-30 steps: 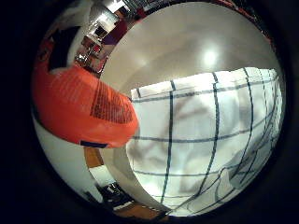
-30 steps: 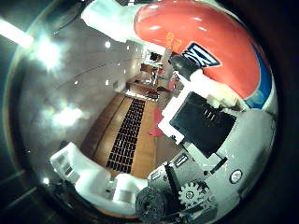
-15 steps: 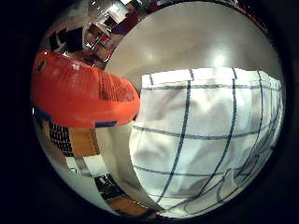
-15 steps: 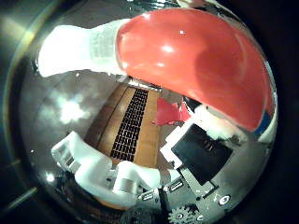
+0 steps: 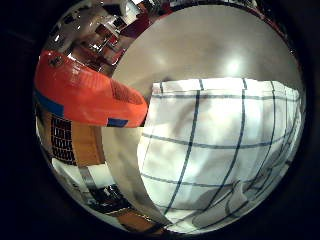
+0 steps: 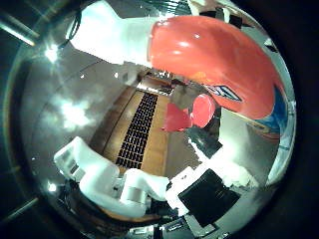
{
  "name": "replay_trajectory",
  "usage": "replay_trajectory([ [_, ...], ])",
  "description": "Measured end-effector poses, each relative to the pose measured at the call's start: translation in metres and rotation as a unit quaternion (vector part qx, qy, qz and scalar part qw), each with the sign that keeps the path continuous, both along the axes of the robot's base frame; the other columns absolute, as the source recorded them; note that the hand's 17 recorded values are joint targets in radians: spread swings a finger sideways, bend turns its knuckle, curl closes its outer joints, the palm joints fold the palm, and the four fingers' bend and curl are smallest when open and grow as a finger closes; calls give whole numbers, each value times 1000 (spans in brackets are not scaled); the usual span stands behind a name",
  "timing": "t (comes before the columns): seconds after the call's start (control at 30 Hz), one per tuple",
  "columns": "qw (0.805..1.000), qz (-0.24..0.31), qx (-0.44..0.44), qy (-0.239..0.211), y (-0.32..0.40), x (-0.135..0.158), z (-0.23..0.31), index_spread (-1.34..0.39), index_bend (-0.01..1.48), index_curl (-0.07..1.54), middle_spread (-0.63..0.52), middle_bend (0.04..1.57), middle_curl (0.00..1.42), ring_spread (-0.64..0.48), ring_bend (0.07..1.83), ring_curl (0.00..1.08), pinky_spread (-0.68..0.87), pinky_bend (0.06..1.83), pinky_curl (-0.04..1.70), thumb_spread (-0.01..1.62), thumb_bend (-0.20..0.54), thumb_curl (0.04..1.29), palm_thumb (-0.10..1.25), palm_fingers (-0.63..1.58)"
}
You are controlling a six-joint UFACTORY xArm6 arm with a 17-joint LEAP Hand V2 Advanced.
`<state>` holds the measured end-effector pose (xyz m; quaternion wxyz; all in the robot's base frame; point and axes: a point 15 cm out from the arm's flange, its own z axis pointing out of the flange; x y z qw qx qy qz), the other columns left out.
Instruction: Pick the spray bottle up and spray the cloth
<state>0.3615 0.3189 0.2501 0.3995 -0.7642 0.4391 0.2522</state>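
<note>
An orange spray bottle (image 6: pixel 214 55) with a white spray head (image 6: pixel 109 35) lies close across my palm and fills much of the thumb side view. Its orange body with a blue band (image 5: pixel 85 97) also shows in the little finger side view, above the table's edge. My right hand (image 6: pixel 114 184) shows as white curled fingers (image 6: pixel 89 167) and a black part beside the bottle, open, with a gap between the fingers and the bottle. A white cloth (image 5: pixel 225 150) with dark blue check lines lies spread on the grey table (image 5: pixel 200 45) below the palm, one edge rumpled.
The table's rounded edge (image 5: pixel 125 185) runs beside the cloth. Beyond it is a wooden floor with a dark grate (image 6: pixel 139 129) and some red things (image 6: pixel 192 112). Room furniture shows far off.
The whole picture has shifted, so the camera has moved; the cloth still takes up about as much of the little finger side view. The bottle fills about as much of the thumb side view as a second ago.
</note>
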Motion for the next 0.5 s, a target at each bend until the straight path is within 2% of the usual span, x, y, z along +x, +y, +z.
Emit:
replay_trajectory([
  [0.2, 1000, -16, -3, -14, -18, 9, 10, -400, 185, 404, -5, 342, 389, 9, 581, 370, 376, 471, 547, 1041, -22, 502, 778, 207],
  [0.5, 999, -21, 1, -27, -24, 12, 22, -397, 176, 365, -3, 289, 382, 17, 533, 342, 388, 443, 470, 1041, -22, 486, 776, 264],
])
